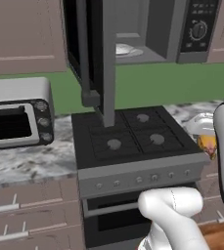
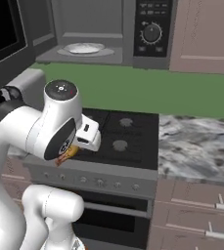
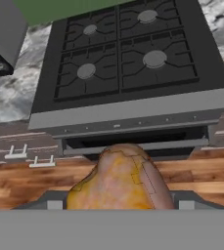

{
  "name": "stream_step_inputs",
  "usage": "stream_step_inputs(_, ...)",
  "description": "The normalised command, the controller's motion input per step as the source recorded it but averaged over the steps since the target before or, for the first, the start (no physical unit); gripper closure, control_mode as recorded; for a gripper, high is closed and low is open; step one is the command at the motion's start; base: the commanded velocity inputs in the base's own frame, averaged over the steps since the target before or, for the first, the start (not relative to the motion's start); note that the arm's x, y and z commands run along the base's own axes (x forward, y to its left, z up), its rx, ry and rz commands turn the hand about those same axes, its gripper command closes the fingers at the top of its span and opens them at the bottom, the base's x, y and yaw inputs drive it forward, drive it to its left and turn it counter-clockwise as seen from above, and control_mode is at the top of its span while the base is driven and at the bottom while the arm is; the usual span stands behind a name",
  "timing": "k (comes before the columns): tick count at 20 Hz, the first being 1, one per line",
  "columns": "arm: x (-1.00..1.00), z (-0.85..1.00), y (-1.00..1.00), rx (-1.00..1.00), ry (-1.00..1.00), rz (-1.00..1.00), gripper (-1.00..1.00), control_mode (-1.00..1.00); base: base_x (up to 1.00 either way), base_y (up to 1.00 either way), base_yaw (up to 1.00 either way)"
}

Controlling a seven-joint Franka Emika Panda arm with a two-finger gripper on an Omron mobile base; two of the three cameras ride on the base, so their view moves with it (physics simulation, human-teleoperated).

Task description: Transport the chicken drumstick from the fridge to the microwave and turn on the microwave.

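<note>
Above and beyond the claw (image 3: 117, 207), the microwave (image 1: 147, 29) hangs over the stove (image 3: 133, 58), its door (image 1: 91, 53) swung wide and a pale plate (image 2: 84, 48) resting inside. Its control strip with a round dial (image 2: 151, 33) sits at the cavity's right. Below and ahead of the claw lies the black four-burner stove, with marbled tabletop (image 2: 196, 141) on both sides and a silver toaster oven (image 1: 18, 114) off to the claw's left. Right at the claw, the chicken drumstick (image 3: 121, 180) is carried low in front of the stove; the claw looks clamped on it, though the fingertips themselves are hidden.

The drumstick appears light, lumpy and probably a little slick, firm rather than fragile; a hold across its thick middle seems safest.

From the hand view the meat's mottled golden-brown surface is plain, with wooden floor beneath. Both base views give just an orange sliver beside the white arm, yet they reveal the open microwave.
</note>
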Motion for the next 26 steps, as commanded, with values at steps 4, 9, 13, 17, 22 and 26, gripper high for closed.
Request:
stream_step_inputs(4, 0.0, 0.0, 0.0, 0.0, 0.0, 0.0, 1.0, 1.0, 0.37, 0.08, 0.02)
stream_step_inputs(9, 0.0, 0.0, 0.0, 0.0, 0.0, 0.0, 1.0, 1.0, 0.37, 0.04, 0.05)
stream_step_inputs(13, 0.0, 0.0, 0.0, 0.0, 0.0, 0.0, 1.0, 1.0, 0.39, 0.08, 0.07)
stream_step_inputs(17, 0.0, 0.0, 0.0, 0.0, 0.0, 0.0, 1.0, 1.0, 0.42, 0.08, 0.08)
stream_step_inputs(22, 0.0, 0.0, 0.0, 0.0, 0.0, 0.0, 1.0, 1.0, 0.41, 0.06, 0.08)
stream_step_inputs(26, 0.0, 0.0, 0.0, 0.0, 0.0, 0.0, 1.0, 1.0, 0.4, 0.05, 0.08)
